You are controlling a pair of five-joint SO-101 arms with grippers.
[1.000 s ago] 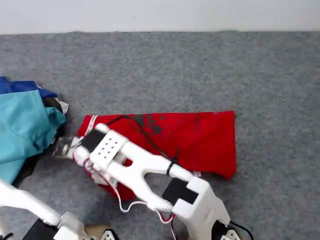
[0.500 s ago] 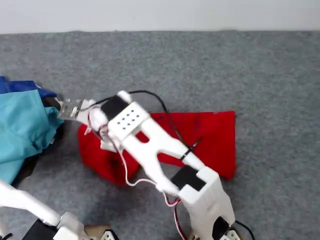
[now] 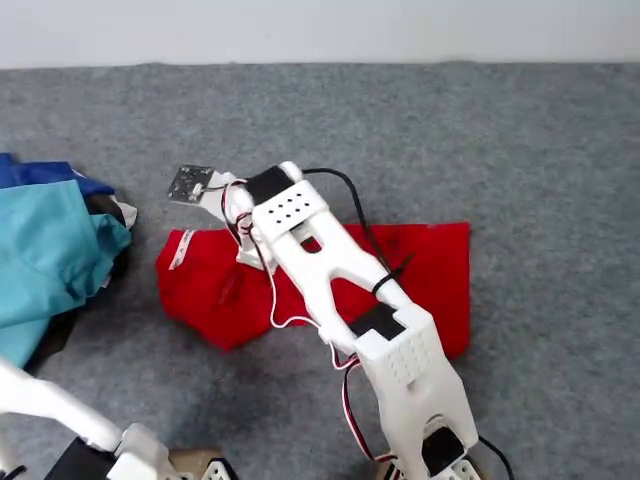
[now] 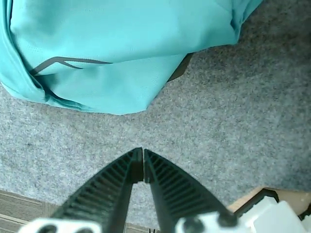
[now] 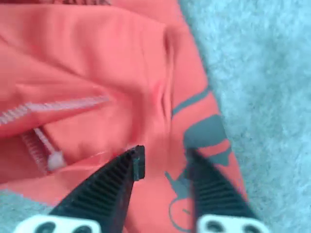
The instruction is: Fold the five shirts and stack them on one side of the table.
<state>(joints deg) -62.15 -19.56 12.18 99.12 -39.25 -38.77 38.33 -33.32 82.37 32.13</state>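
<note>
Since the earlier frames your right gripper (image 5: 165, 156) has swung from the red shirt's (image 3: 430, 270) near-left to its far-left edge, jaws open over the cloth, which lies long-axis left-right at mid-table, its middle hidden by the arm (image 3: 330, 265); left gripper (image 4: 143, 160), closed, is farther off by the teal shirt (image 3: 50, 260).

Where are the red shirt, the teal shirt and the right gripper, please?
red shirt (image 3: 432, 262), high view, bare flat panel
teal shirt (image 3: 48, 255), high view, its middle
right gripper (image 5: 165, 161), right wrist view, between its fingertips
</note>
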